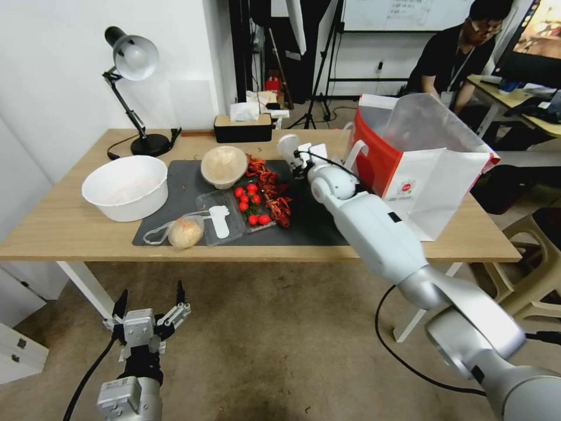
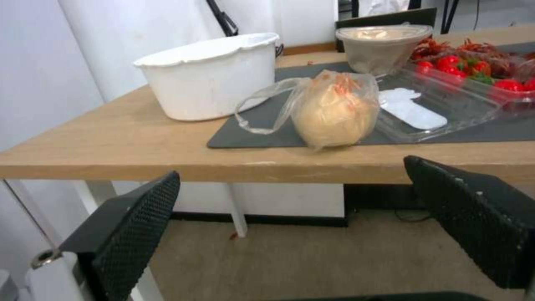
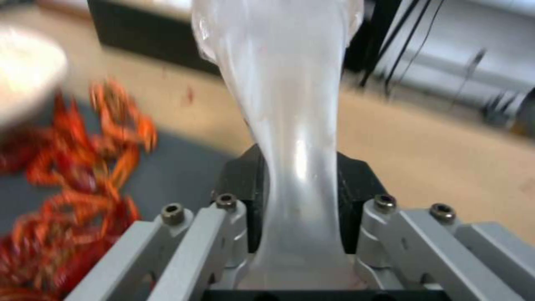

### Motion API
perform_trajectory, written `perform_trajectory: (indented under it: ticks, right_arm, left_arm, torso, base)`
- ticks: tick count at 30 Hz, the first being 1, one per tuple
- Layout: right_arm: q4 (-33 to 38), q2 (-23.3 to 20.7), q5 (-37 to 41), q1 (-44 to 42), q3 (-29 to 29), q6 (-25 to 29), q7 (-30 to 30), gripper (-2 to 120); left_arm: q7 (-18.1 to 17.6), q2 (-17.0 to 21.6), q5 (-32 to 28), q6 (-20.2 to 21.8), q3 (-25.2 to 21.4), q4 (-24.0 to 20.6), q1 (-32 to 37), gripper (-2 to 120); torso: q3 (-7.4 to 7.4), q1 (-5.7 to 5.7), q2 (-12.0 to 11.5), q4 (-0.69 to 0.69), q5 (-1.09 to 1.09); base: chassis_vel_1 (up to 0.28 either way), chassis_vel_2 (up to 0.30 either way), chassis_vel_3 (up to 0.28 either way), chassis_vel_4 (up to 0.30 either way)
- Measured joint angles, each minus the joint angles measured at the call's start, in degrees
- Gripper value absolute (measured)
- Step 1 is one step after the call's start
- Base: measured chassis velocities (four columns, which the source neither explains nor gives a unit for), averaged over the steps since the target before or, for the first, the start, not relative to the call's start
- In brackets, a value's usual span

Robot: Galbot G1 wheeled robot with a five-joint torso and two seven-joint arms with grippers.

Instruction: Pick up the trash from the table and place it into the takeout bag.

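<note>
My right gripper (image 1: 297, 156) hovers over the grey mat beside the takeout bag (image 1: 421, 169), shut on a clear plastic cup (image 1: 286, 145). Up close, the cup (image 3: 290, 104) is pinched flat between the black fingers (image 3: 240, 179). Other trash lies on the table (image 1: 70, 222): a round tan bowl (image 1: 224, 165), red shell leftovers (image 1: 273, 190), a clear tray of tomatoes (image 1: 251, 206) and a bun in a clear bag (image 1: 186, 231). My left gripper (image 1: 149, 305) hangs open below the table's front edge, facing the bun (image 2: 334, 113).
A big white bowl (image 1: 125, 187) stands at the mat's left. A desk lamp (image 1: 134, 64) and a tissue box (image 1: 242, 126) are at the back edge. A chair (image 1: 537, 257) is at the right end of the table.
</note>
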Motion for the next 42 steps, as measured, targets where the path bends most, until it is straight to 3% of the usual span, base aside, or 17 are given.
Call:
perform_trajectory:
  ticks: [3,10,16,19,22,24,26,31,42]
  right_arm:
    - [4.61,-2.26,-0.07,-1.11,-0.01,1.29,0.58,18]
    - [22.14,-8.87,1.00,-6.11,2.00,5.21,2.24,9]
    - [31.21,-11.92,2.79,-8.78,5.59,7.68,3.43,7]
    - [35.21,-13.29,3.78,-9.61,8.63,7.16,6.28,7]
    - [40.97,-17.03,5.61,-11.31,12.91,2.53,15.67,7]
    - [41.89,-18.08,5.77,-11.86,13.57,1.91,16.80,7]
    - [44.22,-21.82,5.78,-14.61,16.71,0.33,19.40,7]
    - [44.60,-24.71,6.02,-17.48,19.06,-1.00,21.52,6]
    - [42.72,-25.66,7.74,-18.84,20.81,-1.25,22.07,45]
  left_arm:
    - [-0.05,0.07,0.04,0.01,0.00,0.02,0.00,100]
    - [-0.31,0.03,0.35,0.22,-0.06,-0.16,0.30,100]
    - [-0.32,-0.53,1.05,-0.49,0.14,-0.19,1.34,100]
    - [-0.37,-0.66,1.19,-0.73,0.15,-0.22,1.64,100]
    - [-0.41,-0.72,1.21,-0.80,0.06,-0.52,1.70,100]
    - [-0.42,-0.72,1.21,-0.80,0.06,-0.52,1.71,100]
    - [-0.43,-0.81,1.33,-0.83,0.15,-0.52,1.74,100]
    - [-0.42,-0.86,1.56,-0.83,0.50,-0.55,1.51,100]
    - [-1.25,-0.76,1.26,-1.16,0.50,-0.67,1.06,100]
  torso:
    - [0.00,0.00,0.00,-0.04,0.00]
    - [-0.01,0.00,0.00,0.00,0.00]
    - [-0.01,0.00,0.00,-0.01,0.00]
    - [-0.01,0.00,0.00,0.01,-0.01]
    - [-0.01,0.00,0.00,-0.01,0.00]
    - [-0.01,0.00,0.00,-0.02,0.00]
    - [-0.01,0.00,0.01,-0.03,0.00]
    - [0.00,-0.01,0.00,-0.03,0.03]
    - [0.00,0.01,0.00,-0.01,0.00]
  base:
    - [0.000,0.000,0.000,0.000]
    - [0.000,0.000,0.000,0.000]
    - [0.000,0.000,0.000,0.000]
    - [0.000,0.000,0.000,0.000]
    - [0.000,0.000,0.000,0.000]
    - [0.000,0.000,0.000,0.000]
    - [0.000,0.000,0.000,0.000]
    - [0.000,0.000,0.000,0.000]
    - [0.000,0.000,0.000,0.000]
